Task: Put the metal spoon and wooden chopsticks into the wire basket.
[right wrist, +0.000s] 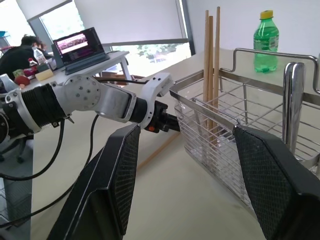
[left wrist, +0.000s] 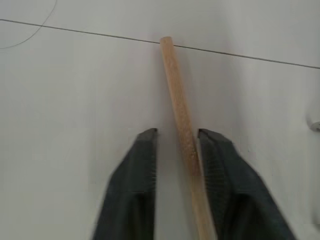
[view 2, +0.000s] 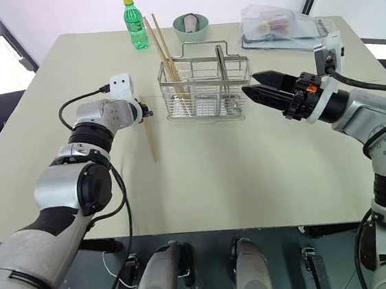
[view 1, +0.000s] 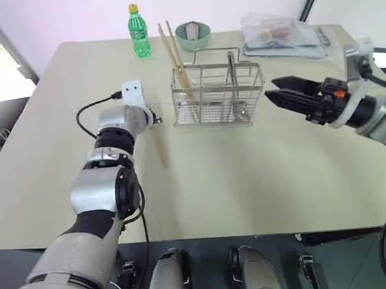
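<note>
The wire basket (view 1: pixel 217 95) stands on the beige table, back of centre, with three wooden chopsticks (view 1: pixel 177 56) leaning upright in its left part. One more wooden chopstick (view 1: pixel 158 147) lies flat on the table left of the basket. My left gripper (left wrist: pixel 177 145) has closed in around its far end, and the stick rests against one finger (left wrist: pixel 217 165). My right gripper (view 1: pixel 274 93) hovers open and empty just right of the basket. A shiny upright metal piece (right wrist: pixel 293 105) stands in the basket's right part. I cannot tell whether it is the metal spoon.
A green bottle (view 1: pixel 138 31) and a pale green bowl (view 1: pixel 192 35) stand behind the basket. A clear plastic bag on a tray (view 1: pixel 282 35) lies at the back right. A black cable (view 1: pixel 86 118) loops off my left wrist. A person sits at a desk in the background (right wrist: pixel 20 47).
</note>
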Robot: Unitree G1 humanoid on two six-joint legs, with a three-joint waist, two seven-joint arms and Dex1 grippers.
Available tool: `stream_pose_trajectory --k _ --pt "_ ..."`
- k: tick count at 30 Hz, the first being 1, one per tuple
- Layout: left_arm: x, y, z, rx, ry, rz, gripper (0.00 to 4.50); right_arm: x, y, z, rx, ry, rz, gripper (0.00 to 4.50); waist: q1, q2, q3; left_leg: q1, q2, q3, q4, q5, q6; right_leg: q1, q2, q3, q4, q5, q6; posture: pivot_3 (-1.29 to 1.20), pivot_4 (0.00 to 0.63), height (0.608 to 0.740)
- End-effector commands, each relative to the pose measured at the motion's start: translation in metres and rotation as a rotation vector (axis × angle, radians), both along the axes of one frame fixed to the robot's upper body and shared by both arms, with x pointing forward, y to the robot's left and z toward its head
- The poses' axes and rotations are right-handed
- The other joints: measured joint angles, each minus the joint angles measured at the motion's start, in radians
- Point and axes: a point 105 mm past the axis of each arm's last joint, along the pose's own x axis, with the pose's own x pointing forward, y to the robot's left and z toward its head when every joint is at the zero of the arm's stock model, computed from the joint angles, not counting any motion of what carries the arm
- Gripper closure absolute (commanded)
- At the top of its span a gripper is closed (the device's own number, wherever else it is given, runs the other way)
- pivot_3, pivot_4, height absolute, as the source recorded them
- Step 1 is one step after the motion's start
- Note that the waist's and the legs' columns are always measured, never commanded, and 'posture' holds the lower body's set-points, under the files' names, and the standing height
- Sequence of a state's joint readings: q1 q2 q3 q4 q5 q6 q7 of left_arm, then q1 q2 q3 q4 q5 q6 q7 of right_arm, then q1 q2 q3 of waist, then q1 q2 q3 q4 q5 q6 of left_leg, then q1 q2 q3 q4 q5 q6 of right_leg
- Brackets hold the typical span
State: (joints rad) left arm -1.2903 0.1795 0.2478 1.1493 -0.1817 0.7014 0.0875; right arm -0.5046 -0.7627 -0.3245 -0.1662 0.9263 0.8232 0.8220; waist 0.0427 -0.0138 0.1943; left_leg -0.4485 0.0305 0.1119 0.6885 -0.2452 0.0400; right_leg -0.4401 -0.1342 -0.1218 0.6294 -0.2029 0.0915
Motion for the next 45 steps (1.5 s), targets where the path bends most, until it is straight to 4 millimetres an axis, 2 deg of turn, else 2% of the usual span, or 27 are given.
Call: stream_pose_trajectory --k 1,3,6,9,11,13,16,18,20,23,27,33,37,43,45 --pt "0.001 -0.008 0.005 -0.004 -0.008 -0.013 4.47 -0.006 -0.001 0.013 0.010 -0.067 -0.002 1.46 -0.001 0.000 0.000 0.000 0.000 0.000 0.000 0.000 0.000 0.000 0.000 0.000 0.000 0.000 0.000 0.00 0.150 0.707" --pt "0.006 0.000 0.014 0.014 -0.056 0.022 4.47 -0.005 -0.001 0.013 0.010 -0.067 -0.003 1.46 -0.003 0.000 0.000 0.000 0.000 0.000 0.000 0.000 0.000 0.000 0.000 0.000 0.000 0.000 0.000 0.00 0.150 0.707" --pt "0.015 0.026 0.043 0.045 -0.206 0.130 4.47 -0.004 -0.001 0.014 0.010 -0.070 -0.002 1.46 -0.006 -0.001 0.000 0.000 0.000 0.000 0.000 0.000 0.000 -0.001 0.000 0.000 0.000 0.000 0.000 0.00 0.150 0.707" --pt "0.022 0.052 0.094 0.045 -0.442 0.250 4.47 -0.004 -0.002 0.015 0.008 -0.068 -0.002 1.46 -0.013 0.000 0.000 -0.002 0.001 0.001 0.000 0.000 0.000 -0.003 0.001 0.000 0.000 0.000 0.000 0.00 0.150 0.707" --pt "0.020 0.064 0.142 -0.008 -0.646 0.302 4.47 -0.004 -0.003 0.014 0.000 -0.062 -0.002 1.46 -0.014 -0.001 0.000 -0.002 0.001 0.001 -0.001 0.000 0.000 -0.003 0.001 0.000 0.000 0.000 0.000 0.00 0.150 0.707" --pt "0.010 0.071 0.193 -0.050 -0.868 0.325 4.47 -0.005 -0.003 0.016 -0.004 -0.058 0.002 1.46 -0.013 -0.001 0.001 -0.003 0.001 0.001 -0.001 0.000 0.000 -0.003 0.000 0.000 0.000 0.000 0.000 0.00 0.150 0.707" --pt "-0.009 0.066 0.249 -0.254 -1.097 0.279 4.47 -0.005 -0.004 0.019 -0.012 -0.056 0.002 1.46 -0.002 -0.001 0.001 -0.005 0.001 0.001 0.000 0.000 0.000 -0.004 0.000 0.000 -0.001 0.000 0.000 0.00 0.150 0.707" --pt "-0.022 0.047 0.281 -0.378 -1.208 0.148 4.47 -0.005 -0.004 0.022 -0.014 -0.056 0.002 1.46 -0.002 -0.001 0.001 -0.006 0.001 0.001 0.002 0.000 0.000 -0.004 0.000 -0.001 -0.001 0.000 0.000 0.00 0.150 0.707" --pt "-0.035 0.022 0.299 -0.473 -1.261 -0.008 4.47 -0.006 -0.004 0.023 -0.016 -0.055 0.003 1.46 -0.001 -0.001 0.001 -0.007 0.000 0.001 0.004 0.000 0.000 -0.003 -0.001 -0.001 -0.001 0.000 0.000 0.00 0.150 0.707" --pt "-0.045 -0.006 0.299 -0.534 -1.260 -0.176 4.47 -0.009 -0.004 0.022 -0.021 -0.052 0.004 1.46 -0.004 -0.001 0.001 -0.009 0.001 0.000 0.008 -0.002 0.003 -0.002 0.000 -0.001 -0.001 0.000 0.000 0.00 0.150 0.707" --pt "-0.044 -0.032 0.271 -0.489 -1.205 -0.313 4.47 -0.011 -0.004 0.019 -0.017 -0.044 -0.007 1.46 -0.008 0.000 0.000 -0.009 0.001 0.000 0.010 -0.003 0.006 -0.003 0.001 -0.001 0.000 0.001 0.001 0.00 0.150 0.707" --pt "-0.035 -0.056 0.231 -0.384 -1.141 -0.376 4.47 -0.017 -0.007 0.018 -0.013 -0.045 -0.035 1.46 -0.005 0.000 0.000 -0.010 0.001 0.000 0.010 -0.003 0.006 -0.004 0.002 -0.001 0.000 0.001 0.001 0.00 0.150 0.707" --pt "-0.032 -0.063 0.214 -0.344 -1.143 -0.351 4.47 -0.019 -0.007 0.018 -0.010 -0.046 -0.048 1.46 -0.002 0.000 0.000 -0.011 0.001 -0.001 0.011 -0.003 0.006 -0.003 0.001 -0.001 0.000 0.001 0.001 0.00 0.150 0.707" --pt "-0.028 -0.064 0.208 -0.315 -1.148 -0.322 4.47 -0.022 -0.007 0.017 -0.003 -0.043 -0.058 1.46 -0.005 0.000 0.000 -0.011 0.001 -0.001 0.010 -0.004 0.007 -0.004 0.001 -0.002 0.000 0.001 0.001 0.00 0.150 0.707" --pt "-0.029 -0.068 0.199 -0.273 -1.151 -0.333 4.47 -0.021 -0.008 0.018 0.001 -0.043 -0.064 1.46 -0.004 0.000 0.000 -0.011 0.001 -0.001 0.010 -0.004 0.007 -0.004 0.001 -0.001 0.000 0.001 0.001 0.00 0.150 0.707"
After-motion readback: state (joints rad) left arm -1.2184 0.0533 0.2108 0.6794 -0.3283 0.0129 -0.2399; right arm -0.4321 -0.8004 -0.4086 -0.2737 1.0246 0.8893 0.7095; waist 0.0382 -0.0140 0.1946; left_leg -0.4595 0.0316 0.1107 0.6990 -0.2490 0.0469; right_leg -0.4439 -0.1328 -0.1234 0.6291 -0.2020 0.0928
